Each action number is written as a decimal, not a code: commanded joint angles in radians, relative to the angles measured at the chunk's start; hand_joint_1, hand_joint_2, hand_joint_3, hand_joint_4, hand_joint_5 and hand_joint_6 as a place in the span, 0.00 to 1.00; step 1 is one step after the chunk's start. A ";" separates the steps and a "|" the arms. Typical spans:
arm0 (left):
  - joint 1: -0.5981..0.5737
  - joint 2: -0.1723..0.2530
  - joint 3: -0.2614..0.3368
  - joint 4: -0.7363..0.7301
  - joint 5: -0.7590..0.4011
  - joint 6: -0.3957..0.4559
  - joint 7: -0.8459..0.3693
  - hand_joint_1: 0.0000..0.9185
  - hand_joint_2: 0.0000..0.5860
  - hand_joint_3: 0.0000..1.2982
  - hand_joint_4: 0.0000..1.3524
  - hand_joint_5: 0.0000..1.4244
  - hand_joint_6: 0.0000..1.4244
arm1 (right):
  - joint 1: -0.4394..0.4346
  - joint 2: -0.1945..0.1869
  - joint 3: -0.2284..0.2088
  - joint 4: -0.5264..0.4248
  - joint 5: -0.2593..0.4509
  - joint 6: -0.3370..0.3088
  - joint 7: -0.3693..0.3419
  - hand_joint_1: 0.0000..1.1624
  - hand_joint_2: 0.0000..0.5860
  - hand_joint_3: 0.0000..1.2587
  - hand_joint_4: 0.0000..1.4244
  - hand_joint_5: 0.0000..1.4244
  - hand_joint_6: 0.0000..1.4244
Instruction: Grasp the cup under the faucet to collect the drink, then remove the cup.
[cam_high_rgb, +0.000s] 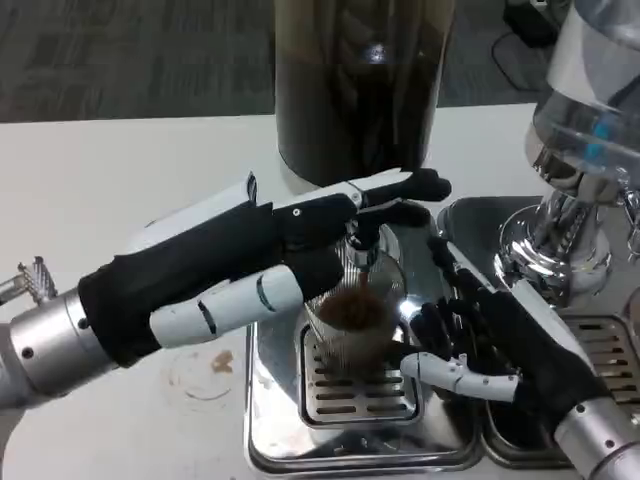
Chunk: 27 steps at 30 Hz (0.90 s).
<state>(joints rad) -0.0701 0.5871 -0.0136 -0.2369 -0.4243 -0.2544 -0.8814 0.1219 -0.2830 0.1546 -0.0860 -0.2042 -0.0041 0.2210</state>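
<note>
Right hand (480, 345): fingers open beside the clear glass cup (355, 310), apparently not yet gripping it. Left hand (300, 250): extended above and behind the cup, fingertips near the dark cylindrical drink dispenser (355, 90); whether it presses the tap cannot be told. Cup: stands on the slotted steel drip tray (345, 400), partly filled with brown liquid. Worktop (120, 170): white, with a faint brown ring stain (210, 370). Risks, judged: overfilling if flow continues; spilling if the cup is tilted or withdrawn quickly; slipping, since the glass may be wet; knocking the left hand on lifting.
</note>
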 joint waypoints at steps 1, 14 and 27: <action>0.036 0.021 -0.001 0.023 0.040 0.034 -0.012 0.00 0.45 0.10 0.00 0.07 0.00 | 0.017 0.033 0.020 0.002 0.021 -0.042 -0.005 0.59 0.22 0.00 0.00 0.00 0.06; 0.047 -0.013 0.155 0.030 0.062 0.004 0.106 0.00 0.42 0.10 0.00 0.08 0.00 | 0.047 0.071 0.041 -0.008 -0.011 -0.066 -0.060 0.61 0.23 0.00 0.00 0.00 0.07; 0.262 -0.150 0.361 0.015 0.085 0.013 0.371 0.00 0.42 0.18 0.00 0.16 0.05 | 0.067 0.135 0.044 0.043 0.009 -0.133 -0.105 0.63 0.21 0.00 0.00 0.00 0.11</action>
<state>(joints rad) 0.1353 0.4520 0.3198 -0.2280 -0.3419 -0.2634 -0.5329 0.1845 -0.1563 0.1915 -0.0623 -0.2002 -0.1093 0.1221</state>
